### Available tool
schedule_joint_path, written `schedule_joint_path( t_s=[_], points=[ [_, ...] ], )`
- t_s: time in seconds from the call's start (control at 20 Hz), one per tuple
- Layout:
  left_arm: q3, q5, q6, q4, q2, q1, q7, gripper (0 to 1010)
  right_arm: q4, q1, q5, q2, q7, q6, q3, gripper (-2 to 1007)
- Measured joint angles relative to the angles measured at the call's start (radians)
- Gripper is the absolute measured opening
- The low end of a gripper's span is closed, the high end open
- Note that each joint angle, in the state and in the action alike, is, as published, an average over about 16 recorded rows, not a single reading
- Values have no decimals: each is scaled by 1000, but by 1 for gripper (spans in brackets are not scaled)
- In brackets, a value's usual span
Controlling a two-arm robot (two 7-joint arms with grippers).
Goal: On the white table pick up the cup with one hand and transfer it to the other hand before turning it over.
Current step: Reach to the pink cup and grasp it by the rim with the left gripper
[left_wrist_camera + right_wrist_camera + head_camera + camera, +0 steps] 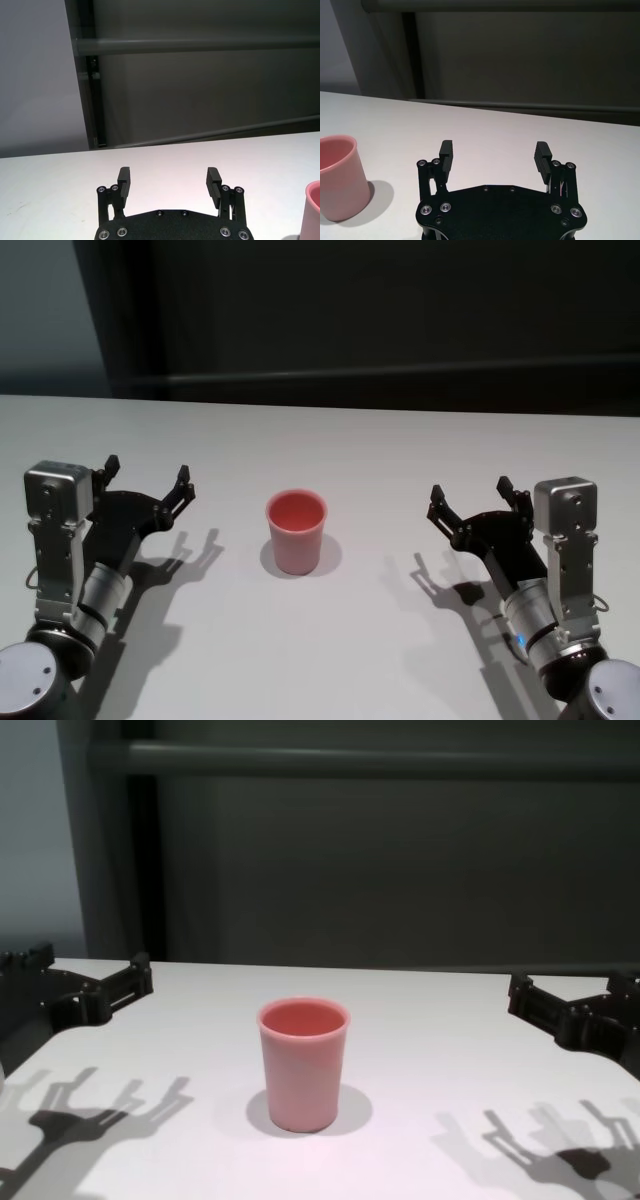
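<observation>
Wall (400,870): dark, stood behind the table.
Rail (380,760): grey, ran level across the wall.

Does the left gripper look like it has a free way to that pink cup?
Probably yes. The left gripper hovers with fingers open to one side of the upright pink cup, and only bare white table lies between them. The right gripper waits apart on the cup's far side.
</observation>
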Motion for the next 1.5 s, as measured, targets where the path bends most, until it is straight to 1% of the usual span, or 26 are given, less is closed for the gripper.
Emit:
schedule_joint_path(
  t_s=[1.5],
  points=[
    [0,0,0,0,0,0,0,1001,0,0,0,0,0,0,0,1002]
  ],
)
